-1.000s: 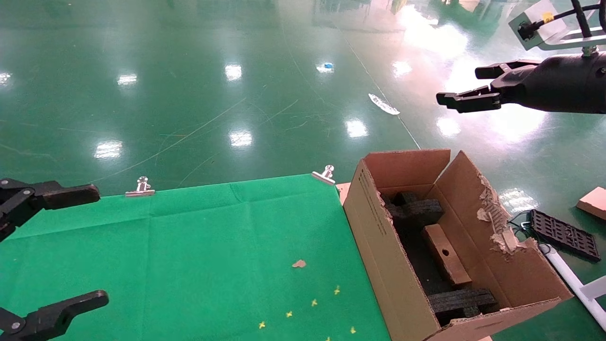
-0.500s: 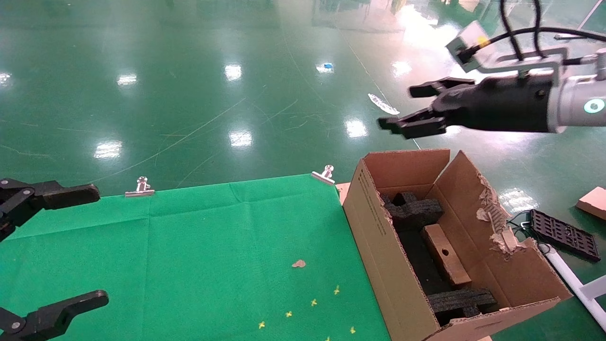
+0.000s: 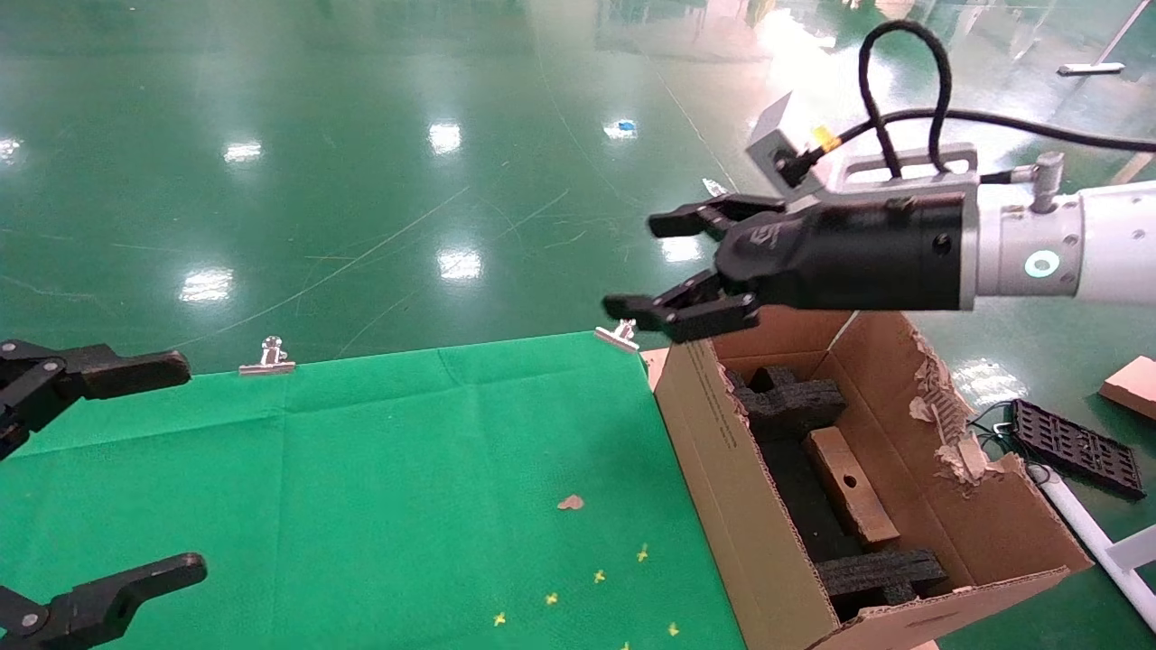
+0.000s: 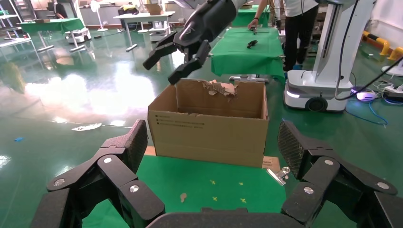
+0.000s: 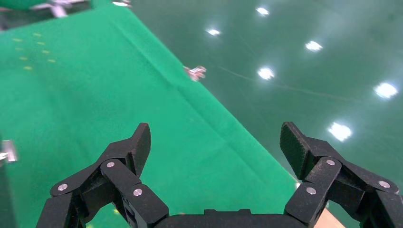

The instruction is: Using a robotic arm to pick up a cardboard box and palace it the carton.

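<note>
The carton stands open at the right edge of the green table, with a torn right flap. The small cardboard box, with a round hole, lies inside it between black foam blocks. The white robotic arm reaches in from the right. My right gripper is open and empty, in the air above the carton's far left corner. It also shows in the left wrist view, above the carton. My left gripper is open and empty at the table's left edge.
The green cloth table has two metal clips on its far edge, a brown scrap and small yellow marks. A black grid plate and a brown piece lie on the floor at right.
My right arm has swung left and down from the upper right to above the carton's far left corner, gripper open throughout. The left gripper and the boxes have not moved.
</note>
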